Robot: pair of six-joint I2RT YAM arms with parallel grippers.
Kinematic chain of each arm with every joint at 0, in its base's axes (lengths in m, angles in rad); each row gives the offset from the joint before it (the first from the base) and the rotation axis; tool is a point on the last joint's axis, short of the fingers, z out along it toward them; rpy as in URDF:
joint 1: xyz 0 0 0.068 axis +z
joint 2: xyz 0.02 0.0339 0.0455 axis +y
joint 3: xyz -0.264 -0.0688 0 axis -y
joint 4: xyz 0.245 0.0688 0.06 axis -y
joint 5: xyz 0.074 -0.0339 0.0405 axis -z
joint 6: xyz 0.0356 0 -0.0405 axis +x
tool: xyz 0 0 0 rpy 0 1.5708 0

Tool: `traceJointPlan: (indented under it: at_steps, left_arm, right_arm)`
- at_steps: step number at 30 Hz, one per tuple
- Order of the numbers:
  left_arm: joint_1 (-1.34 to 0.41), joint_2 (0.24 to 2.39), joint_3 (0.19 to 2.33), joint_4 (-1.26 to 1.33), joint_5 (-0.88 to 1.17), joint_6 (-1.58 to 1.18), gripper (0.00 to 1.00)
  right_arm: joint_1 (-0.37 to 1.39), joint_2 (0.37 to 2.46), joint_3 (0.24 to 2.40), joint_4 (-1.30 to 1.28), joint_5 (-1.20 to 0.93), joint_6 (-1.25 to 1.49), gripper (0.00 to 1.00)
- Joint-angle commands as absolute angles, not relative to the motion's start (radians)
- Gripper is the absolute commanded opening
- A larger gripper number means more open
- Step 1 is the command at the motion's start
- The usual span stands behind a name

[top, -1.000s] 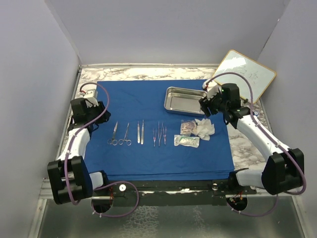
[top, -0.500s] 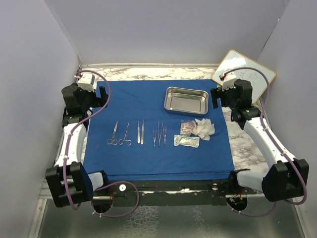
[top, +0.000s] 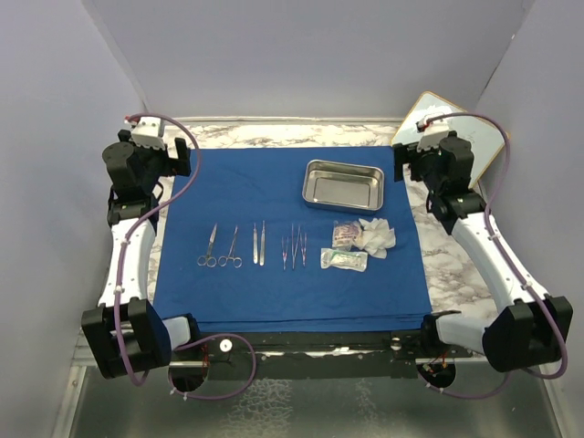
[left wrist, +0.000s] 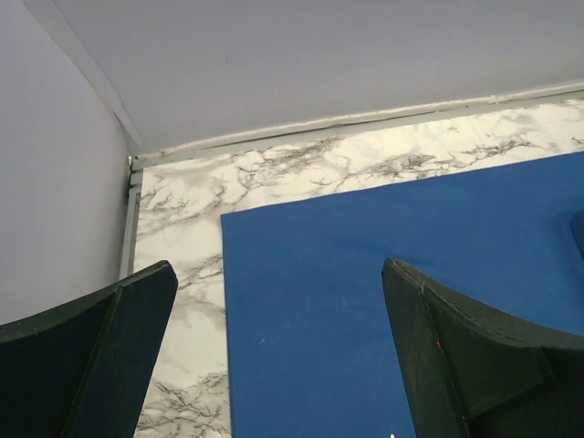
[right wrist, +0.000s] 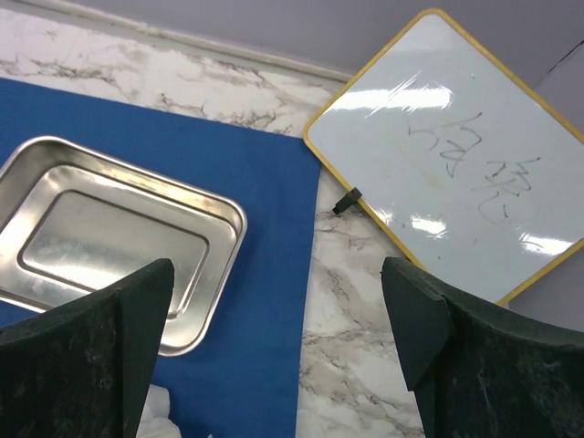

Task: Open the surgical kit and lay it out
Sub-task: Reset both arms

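**Kit spread flat, both tools released and clear of it**

The left tool (left wrist: pixel 278 269) hangs with its fingers spread wide and nothing between them. The far-left corner of the blue cloth wrap (top: pixel 292 283) lies just below and ahead of it, flat on the marbled surface (top: pixel 447 274). The right tool (right wrist: pixel 276 265) is likewise spread and empty above the wrap's far-right edge. The steel tray (top: pixel 343 185) sits below it to its left, and the whiteboard (right wrist: pixel 456 155) lies ahead to its right, off the cloth.

Between the two tools, and nearer the arm bases than either, the scissors (top: pixel 219 248) and tweezers (top: pixel 259 243) lie in a row on the wrap. The white gauze (top: pixel 376 235) and clear packets (top: pixel 344 260) sit close together towards the right tool's side, just short of the tray.

The wrap looks soft, limp and light, and a tug would likely drag everything lying on it, so a bare corner or hem is the place to take it. The tray seems stiff, light and slick, and its raised rim offers the only purchase. The instruments are thin and hard and lie flat, so they would probably slip; a pinch across the shanks suits them, though cloth may come up with it. The gauze should squash and can be taken anywhere, while the packets look slippery and are best held by an edge
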State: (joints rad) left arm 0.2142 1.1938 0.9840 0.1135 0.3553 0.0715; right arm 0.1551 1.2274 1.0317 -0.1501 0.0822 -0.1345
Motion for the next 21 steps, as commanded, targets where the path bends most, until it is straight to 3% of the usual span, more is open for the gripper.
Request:
traceJointPlan:
  at_steps: [1,21]
  left_arm:
    - [0.218,1.203,0.963,0.165,0.339,0.006,0.99]
    - [0.268,1.193,1.058,0.006,0.358,-0.017,0.99]
  right_arm:
    - [0.144,1.144,0.943,-0.013,0.057,-0.147,0.98]
    - [0.137,0.986,0.857,0.009,0.005,-0.222,1.00]
